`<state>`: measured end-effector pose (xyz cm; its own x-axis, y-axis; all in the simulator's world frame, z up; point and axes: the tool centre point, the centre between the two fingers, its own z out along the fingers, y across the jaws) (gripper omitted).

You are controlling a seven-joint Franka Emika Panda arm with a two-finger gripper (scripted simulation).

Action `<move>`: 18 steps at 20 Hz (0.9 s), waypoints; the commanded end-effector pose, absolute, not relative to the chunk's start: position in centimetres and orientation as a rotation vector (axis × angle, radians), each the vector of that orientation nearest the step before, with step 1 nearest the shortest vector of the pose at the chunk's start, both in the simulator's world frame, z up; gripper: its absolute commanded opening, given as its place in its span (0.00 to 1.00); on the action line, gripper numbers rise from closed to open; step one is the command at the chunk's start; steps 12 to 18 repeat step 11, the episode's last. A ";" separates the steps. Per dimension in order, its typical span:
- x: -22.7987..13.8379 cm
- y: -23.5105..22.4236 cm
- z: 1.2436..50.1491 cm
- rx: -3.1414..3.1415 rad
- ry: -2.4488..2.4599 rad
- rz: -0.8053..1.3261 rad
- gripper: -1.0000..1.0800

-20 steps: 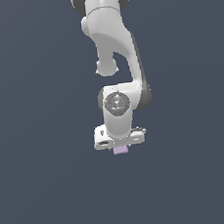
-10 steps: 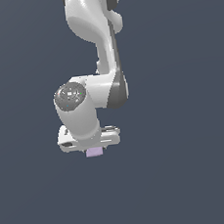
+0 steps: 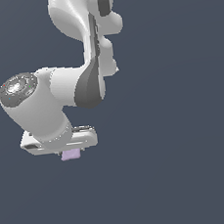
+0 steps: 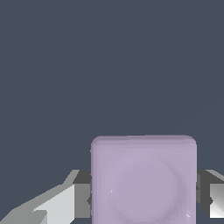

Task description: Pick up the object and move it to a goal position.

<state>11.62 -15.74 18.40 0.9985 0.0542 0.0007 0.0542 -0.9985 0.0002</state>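
The object is a tiny pale lilac-pink cube point(image 3: 70, 154) that peeks out just under the white robot hand in the exterior view. My gripper point(image 3: 69, 152) is shut on it and holds it above the dark floor, at the exterior view's left. In the wrist view the cube point(image 4: 143, 181) fills the space between my two fingers point(image 4: 81, 200), which press on its two sides. The fingertips are hidden behind the hand in the exterior view.
The white arm point(image 3: 86, 62) reaches down from the top of the exterior view and bends toward its left. Only the plain dark blue-grey floor point(image 3: 180, 175) shows around it.
The arm has swung toward the exterior view's left with the cube still held, and it now looks larger in the view.
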 end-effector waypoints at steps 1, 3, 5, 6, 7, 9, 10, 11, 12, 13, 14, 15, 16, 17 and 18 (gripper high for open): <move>11.9 -16.6 19.0 3.140 0.088 0.000 0.00; 12.1 -17.1 19.4 3.140 0.088 0.000 0.00; 12.2 -17.5 19.6 3.140 0.088 0.000 0.00; 12.3 -17.7 19.7 3.140 0.088 0.000 0.00; 12.3 -17.8 19.8 3.140 0.088 0.000 0.00; 12.4 -17.9 19.9 3.140 0.088 0.000 0.00; 12.4 -18.0 19.9 3.140 0.088 0.000 0.00; 12.4 -18.0 19.9 3.140 0.088 0.000 0.00; 12.4 -18.0 19.9 3.140 0.088 0.000 0.00; 12.4 -18.0 19.9 3.140 0.088 0.000 0.00; 12.4 -18.0 19.9 3.140 0.088 0.000 0.00; 12.4 -18.0 19.9 3.140 0.088 0.000 0.00; 12.4 -18.0 19.9 3.140 0.088 0.000 0.00; 12.4 -18.0 19.9 3.140 0.088 0.000 0.00; 12.4 -18.0 19.9 3.140 0.088 0.000 0.00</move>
